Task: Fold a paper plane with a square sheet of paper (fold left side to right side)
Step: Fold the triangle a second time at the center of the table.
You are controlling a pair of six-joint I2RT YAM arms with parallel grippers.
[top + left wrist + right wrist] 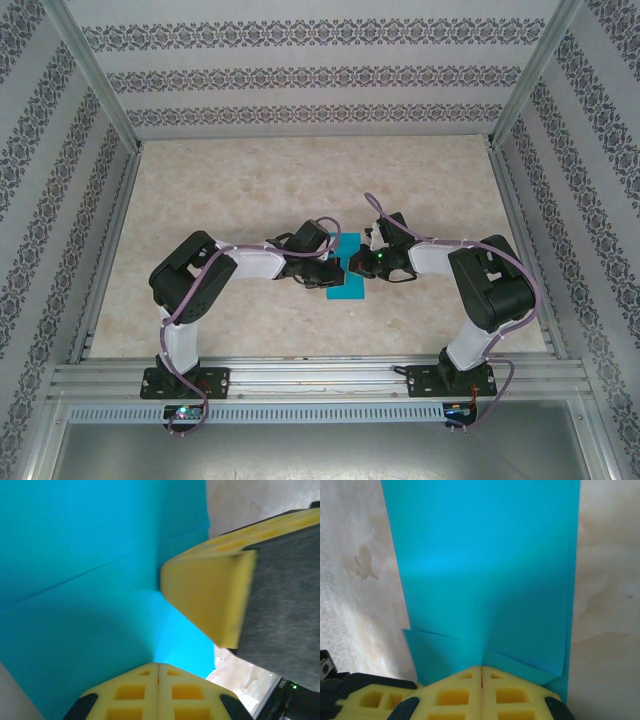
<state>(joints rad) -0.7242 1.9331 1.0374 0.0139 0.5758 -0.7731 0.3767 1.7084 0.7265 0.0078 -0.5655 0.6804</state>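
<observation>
Together on teal paper (485,570): left fingers (132,692), right fingers (452,696).

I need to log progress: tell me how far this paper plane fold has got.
Done: the square sheet of paper is folded into a narrower strip, layers doubled along one edge, slanted flaps near the right gripper. In hand: left gripper and right gripper are both shut, tips at the paper, seemingly pressing creases. Left: no pointed dart yet, so further folds remain.

A beige marbled table (250,190) carries a folded teal sheet of paper (348,290).
</observation>
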